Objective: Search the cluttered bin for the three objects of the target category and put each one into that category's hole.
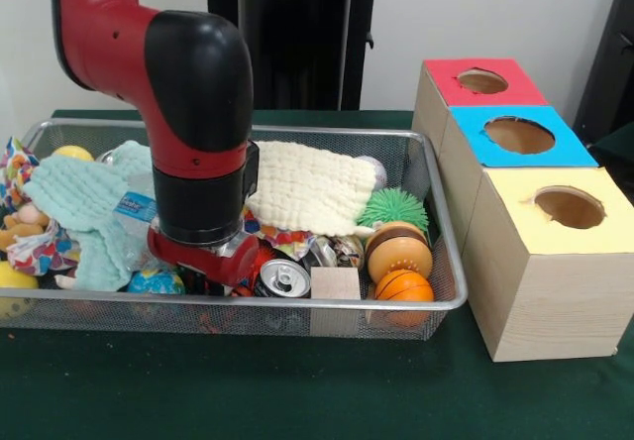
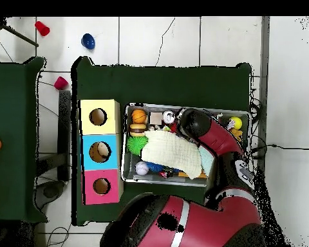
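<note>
Nearest my front camera is the bin (image 1: 40, 311), its mesh wall running along the table (image 1: 297, 390), with a wood block (image 1: 335, 283), a can (image 1: 284, 278) and an orange ball (image 1: 403, 286) pressed against the near side.

Step in hand, as I judge it: grasping. The arm (image 1: 198, 113) reaches down into the bin's left-centre, and its wrist hides the gripper (image 1: 203, 267) (buried in clutter in the front view, covered by the arm from overhead). The jaws have been told to close, but I cannot tell whether they hold anything.

Target things: one tan plush toy (image 1: 22, 224) shows at the bin's far left, half under a patterned cloth (image 1: 40, 252) and beside the mint cloth (image 1: 84, 202). It looks fuzzy and soft, with a pale face. The overhead view shows something tan at that same end of the bin (image 2: 236, 134), too small to call. The other toys I cannot find; they may lie under the cream cloth (image 1: 312, 187) or the mint one.

Blue box hole (image 1: 519, 135): middle of the three boxes, right of the bin, between the red box (image 1: 482, 81) and yellow box (image 1: 569, 207). Overhead, something pale shows in it (image 2: 100, 152).

Next move, my guess: the wrist sits right of the visible toy, but it calls for lifting whatever the jaws close on. A green spiky ball (image 1: 393, 207) is a distractor.
</note>
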Tool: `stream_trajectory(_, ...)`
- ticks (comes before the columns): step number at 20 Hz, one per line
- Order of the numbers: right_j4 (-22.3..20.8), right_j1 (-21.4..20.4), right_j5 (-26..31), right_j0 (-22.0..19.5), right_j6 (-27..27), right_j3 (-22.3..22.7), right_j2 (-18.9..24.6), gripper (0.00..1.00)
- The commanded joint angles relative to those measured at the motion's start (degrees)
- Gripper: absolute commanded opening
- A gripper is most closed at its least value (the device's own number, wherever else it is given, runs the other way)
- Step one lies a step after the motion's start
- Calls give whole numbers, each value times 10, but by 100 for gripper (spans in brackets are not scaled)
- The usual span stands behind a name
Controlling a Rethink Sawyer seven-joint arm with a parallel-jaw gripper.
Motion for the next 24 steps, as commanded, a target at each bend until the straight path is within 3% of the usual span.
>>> stream_trajectory(1, 22, 83, -17, -15, 100, -19, 85, 0)
stream_trajectory(3, 21, 45, -2, 11, 129, -3, 43, 0)
stream_trajectory(6, 17, -48, 44, 55, 169, 33, -36, 0)
stream_trajectory(8, 8, -92, 80, 76, 170, 37, -77, 0)
stream_trajectory(12, 8, -123, 108, 98, 169, 40, -116, 0)
stream_trajectory(19, 17, -145, 91, 121, 169, 65, -134, 0)
stream_trajectory(24, 29, -167, 85, 154, 202, 84, -169, 0)
